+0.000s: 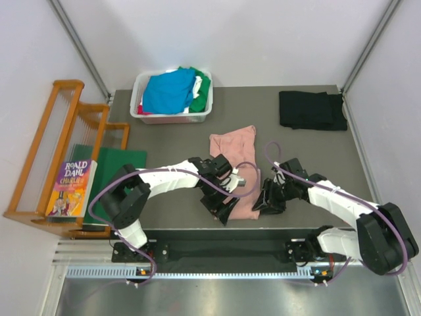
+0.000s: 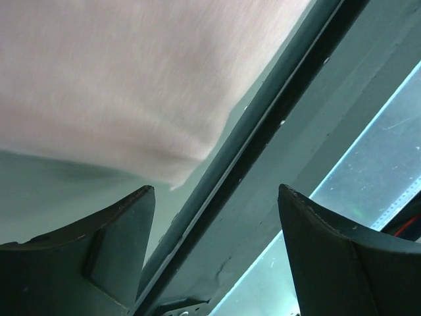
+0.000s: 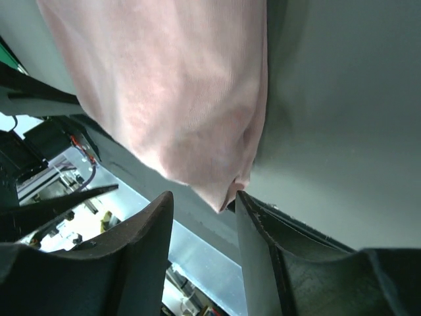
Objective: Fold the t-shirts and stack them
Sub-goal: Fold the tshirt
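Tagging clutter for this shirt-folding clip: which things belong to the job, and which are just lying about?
Part of the job:
pink shirt
black shirt
blue shirt
green shirt
white bin holding the blue and green shirts

Just lying about:
wooden rack
book
green board

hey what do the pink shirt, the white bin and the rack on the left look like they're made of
Pink shirt: soft knit cloth, possibly cotton, matte. The wrist views show a fine weave and limp edges.
Bin: probably plastic, with smooth, white, slightly glossy walls.
Rack: wood, likely varnished, with orange-brown bars that have a mild sheen.
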Motion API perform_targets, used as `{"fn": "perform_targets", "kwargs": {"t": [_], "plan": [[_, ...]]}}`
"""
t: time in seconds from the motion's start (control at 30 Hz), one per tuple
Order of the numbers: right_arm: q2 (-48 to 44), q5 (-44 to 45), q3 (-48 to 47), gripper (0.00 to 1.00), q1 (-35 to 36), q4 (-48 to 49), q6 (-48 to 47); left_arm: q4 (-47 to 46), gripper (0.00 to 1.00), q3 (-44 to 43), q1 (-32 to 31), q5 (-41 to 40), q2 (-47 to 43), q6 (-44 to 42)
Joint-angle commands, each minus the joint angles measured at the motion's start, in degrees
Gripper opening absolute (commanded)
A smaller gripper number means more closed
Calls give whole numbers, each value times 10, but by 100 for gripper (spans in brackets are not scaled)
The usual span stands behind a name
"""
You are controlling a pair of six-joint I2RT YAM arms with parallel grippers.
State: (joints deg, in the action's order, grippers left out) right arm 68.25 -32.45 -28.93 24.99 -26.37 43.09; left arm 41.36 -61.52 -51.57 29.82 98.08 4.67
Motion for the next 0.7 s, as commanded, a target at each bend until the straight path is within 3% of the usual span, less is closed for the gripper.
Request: {"fn": "perform_targets", "kwargs": {"t": [0.0, 0.33, 0.67], "plan": [[-28, -1, -19, 43, 4, -25, -9, -14, 79, 36, 10, -13, -52, -10], [-10, 5, 3, 43, 10, -6, -11, -48, 76, 40, 25, -42, -14, 3], [14, 14, 5, 37, 11, 6, -23, -8, 61, -23, 25, -55, 33, 2]]}}
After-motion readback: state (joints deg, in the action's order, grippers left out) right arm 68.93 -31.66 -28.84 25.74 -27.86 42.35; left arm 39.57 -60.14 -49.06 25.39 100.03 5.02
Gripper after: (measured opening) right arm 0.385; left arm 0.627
